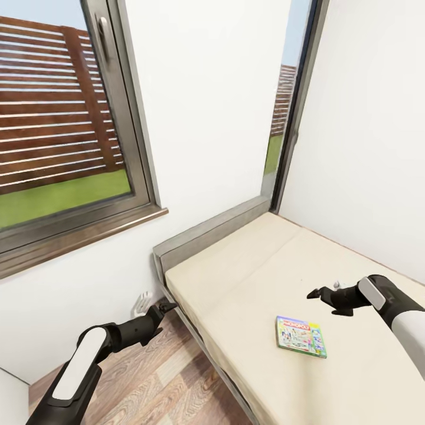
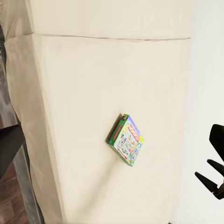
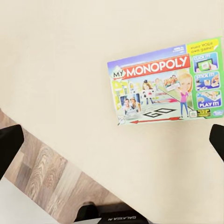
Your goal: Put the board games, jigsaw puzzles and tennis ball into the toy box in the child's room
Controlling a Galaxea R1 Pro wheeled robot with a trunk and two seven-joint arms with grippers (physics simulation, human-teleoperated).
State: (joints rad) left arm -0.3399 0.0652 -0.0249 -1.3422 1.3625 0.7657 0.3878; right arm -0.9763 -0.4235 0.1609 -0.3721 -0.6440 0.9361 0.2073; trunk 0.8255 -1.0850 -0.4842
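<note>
One board game (image 1: 301, 336), a green-edged "My Monopoly" box with a white face, lies flat on the cream mattress of the bed (image 1: 236, 277), about midway across its width. The same board game (image 3: 165, 84) fills the upper part of the right wrist view, and the board game (image 2: 127, 141) also lies mid-mattress in the left wrist view. My right gripper (image 1: 323, 300) hovers open just beyond the box, above the mattress, holding nothing. My left gripper (image 1: 166, 309) hangs open over the floor beside the bed's near corner, well apart from the box.
The bed runs along a white wall (image 1: 366, 147), with a grey headboard (image 1: 206, 233) under a narrow window. A large window (image 1: 59, 130) fills the left wall. Wood-plank floor (image 1: 153, 378) lies left of the bed, with a small white object (image 1: 141, 302) at the wall base.
</note>
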